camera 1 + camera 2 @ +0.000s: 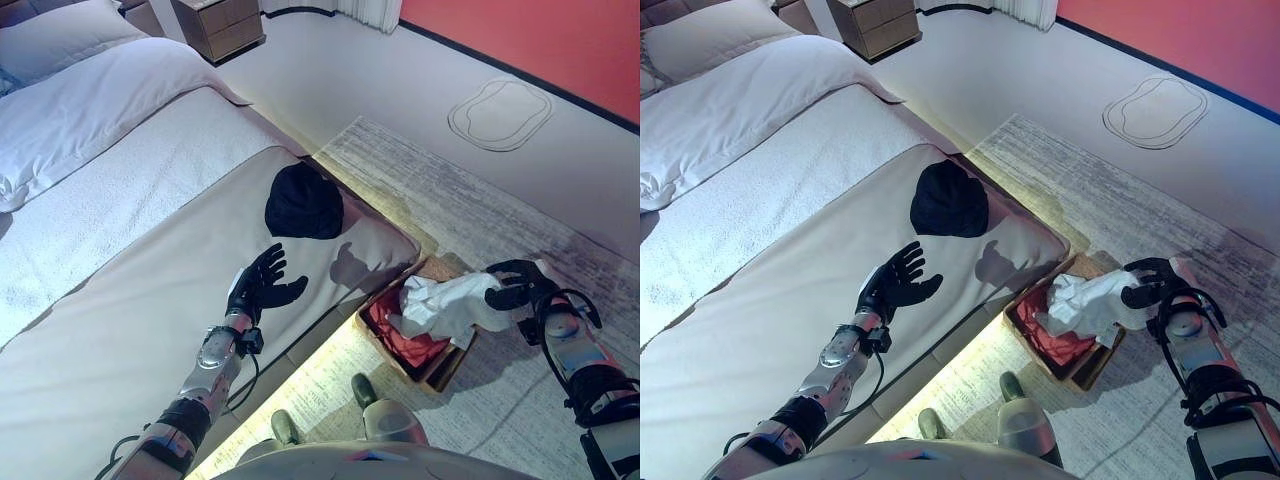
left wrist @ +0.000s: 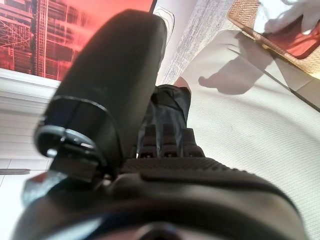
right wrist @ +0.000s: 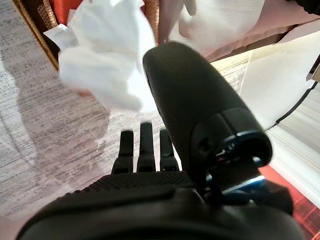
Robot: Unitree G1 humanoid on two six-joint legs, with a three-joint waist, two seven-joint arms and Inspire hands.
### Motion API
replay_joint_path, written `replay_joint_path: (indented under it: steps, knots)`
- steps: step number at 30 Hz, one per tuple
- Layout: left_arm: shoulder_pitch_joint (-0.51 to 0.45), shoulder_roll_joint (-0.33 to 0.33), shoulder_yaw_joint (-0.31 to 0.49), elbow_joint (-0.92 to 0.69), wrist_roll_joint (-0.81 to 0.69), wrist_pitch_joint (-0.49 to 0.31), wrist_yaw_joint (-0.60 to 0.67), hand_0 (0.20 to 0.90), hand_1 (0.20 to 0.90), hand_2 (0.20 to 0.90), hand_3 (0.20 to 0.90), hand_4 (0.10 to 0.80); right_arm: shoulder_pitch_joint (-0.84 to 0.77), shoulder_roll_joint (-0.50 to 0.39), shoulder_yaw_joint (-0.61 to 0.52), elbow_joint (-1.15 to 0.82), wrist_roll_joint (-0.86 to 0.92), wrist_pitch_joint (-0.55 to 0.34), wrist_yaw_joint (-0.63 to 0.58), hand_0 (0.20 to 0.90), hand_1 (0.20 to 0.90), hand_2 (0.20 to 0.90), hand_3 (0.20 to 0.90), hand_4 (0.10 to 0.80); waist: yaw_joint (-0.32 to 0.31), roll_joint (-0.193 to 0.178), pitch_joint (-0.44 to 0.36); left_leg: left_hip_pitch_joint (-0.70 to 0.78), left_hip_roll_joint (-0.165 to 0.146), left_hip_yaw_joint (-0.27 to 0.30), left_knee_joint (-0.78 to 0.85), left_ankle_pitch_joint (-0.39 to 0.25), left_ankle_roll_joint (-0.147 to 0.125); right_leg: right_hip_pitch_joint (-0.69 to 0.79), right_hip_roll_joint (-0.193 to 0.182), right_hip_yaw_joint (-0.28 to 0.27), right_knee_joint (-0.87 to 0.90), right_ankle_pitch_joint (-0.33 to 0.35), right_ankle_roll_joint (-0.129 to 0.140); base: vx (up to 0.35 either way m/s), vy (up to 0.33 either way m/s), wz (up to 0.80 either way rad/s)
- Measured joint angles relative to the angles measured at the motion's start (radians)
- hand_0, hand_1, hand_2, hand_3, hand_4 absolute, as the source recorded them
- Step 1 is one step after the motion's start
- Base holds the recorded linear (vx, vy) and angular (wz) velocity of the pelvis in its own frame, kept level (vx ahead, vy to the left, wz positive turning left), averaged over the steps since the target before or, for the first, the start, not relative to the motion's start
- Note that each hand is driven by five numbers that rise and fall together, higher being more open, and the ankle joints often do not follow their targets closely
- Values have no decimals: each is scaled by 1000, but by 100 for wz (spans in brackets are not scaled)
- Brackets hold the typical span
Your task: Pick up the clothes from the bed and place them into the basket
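I'm releasing the white garment (image 1: 445,303) over the wicker basket (image 1: 448,362) to drop it, right hand (image 1: 520,285) opening; over the bed (image 1: 130,300), my left hand (image 1: 262,285) is hovering spread, empty, near the black garment (image 1: 303,202).

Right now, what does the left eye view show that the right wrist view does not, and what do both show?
The left eye view shows the black garment lying on the bed, the left hand open above the cover, the pillows and the wooden nightstand. Only the right wrist view shows the thumb from very close, standing apart from the fingers. Both show the right hand releasing the white garment over the wicker basket, the red cloth inside it, and the grey rug.
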Motion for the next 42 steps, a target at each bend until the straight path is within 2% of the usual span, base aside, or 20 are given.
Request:
replay_joint_path:
  steps: [10,18,21,26,31,33,35,36,39,42]
  knots:
    - [0,0,0,0,0,0,-1,900,900,900,900,800,0,0,-1,-13,0,0,-18,900,900,900,900,800,1,9,7,-4,0,-7,0,0,0,0,-1,-4,-1,0,0,0,0,0]
    - [-2,0,0,-1,2,-2,0,900,900,900,900,800,-37,-15,0,-154,-53,21,-115,900,900,900,900,800,12,17,19,-15,-2,-35,0,6,-2,2,-2,-30,-1,0,0,21,-12,10]
    - [-5,1,-1,-4,35,-24,1,900,900,900,900,800,-104,-60,22,-180,-70,50,-125,900,900,900,900,800,25,33,34,-31,-5,-66,0,15,0,1,-4,-59,-1,-1,0,13,-17,25]
    - [-34,16,-4,-18,82,-50,0,900,900,900,900,800,-305,-173,90,-166,-67,77,-118,900,900,900,900,800,74,59,99,-83,-5,-121,27,35,-5,-26,-8,-111,24,-1,-1,-33,26,33]
    - [-104,50,-55,-23,88,-101,1,900,900,900,900,800,-647,-245,201,-40,-9,81,-127,900,900,900,900,800,147,105,195,-229,-12,-178,130,37,-5,-176,-18,-160,182,-44,-13,-149,52,31]
    - [-126,55,-73,-24,87,-116,2,900,900,900,900,800,-755,-251,219,-30,2,80,-138,900,900,900,900,800,182,116,245,-281,-30,-190,169,39,-4,-278,-34,-163,339,-108,-24,-121,-25,28]
    - [-115,79,-80,-64,87,-133,8,900,900,900,900,800,-815,-250,265,-31,2,86,-151,900,900,900,900,800,203,106,277,-343,-60,-211,225,31,-4,-379,-72,-171,498,-184,-33,-102,-98,42]
    - [-116,90,-80,-86,87,-138,10,900,900,900,900,800,-836,-250,272,-32,2,89,-154,900,900,900,900,800,217,106,295,-369,-75,-215,245,28,-2,-415,-83,-169,545,-201,-36,-75,-94,32]
    - [-117,114,-78,-126,86,-154,25,900,900,900,900,800,-858,-244,320,-36,4,104,-171,900,900,900,900,800,265,109,324,-457,-87,-229,314,20,5,-501,-96,-173,632,-220,-46,-61,-65,23]
    - [-118,125,-79,-143,78,-155,28,900,900,900,900,800,-863,-217,356,-47,27,140,-174,900,900,900,900,800,288,110,342,-529,-89,-250,378,9,9,-559,-102,-189,683,-231,-55,-52,-29,22]
